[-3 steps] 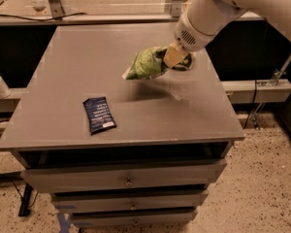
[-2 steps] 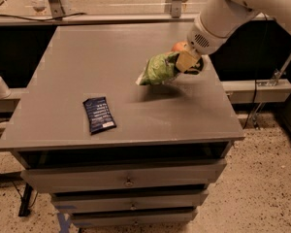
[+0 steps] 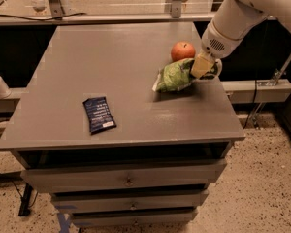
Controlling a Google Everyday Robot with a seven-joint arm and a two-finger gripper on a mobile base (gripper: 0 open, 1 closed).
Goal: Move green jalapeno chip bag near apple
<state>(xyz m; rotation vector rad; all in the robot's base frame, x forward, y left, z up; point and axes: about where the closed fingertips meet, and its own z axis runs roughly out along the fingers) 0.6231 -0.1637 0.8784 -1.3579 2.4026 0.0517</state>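
Placing step, nearly done: gripper (image 3: pixel 204 68) at table's right rear, clenched on crinkly green jalapeno chip bag (image 3: pixel 174 76), low over grey tabletop (image 3: pixel 111 57), just in front of round red-orange apple (image 3: pixel 183 51). Nxt: lower, let go w/o nudging apple. No lettering legible, incl. flat dark blue packet (image 3: pixel 99 114).

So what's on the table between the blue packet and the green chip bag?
Nothing, just bare table between blue packet and chip bag, in the camera view. The claw holds the bag beside the apple.
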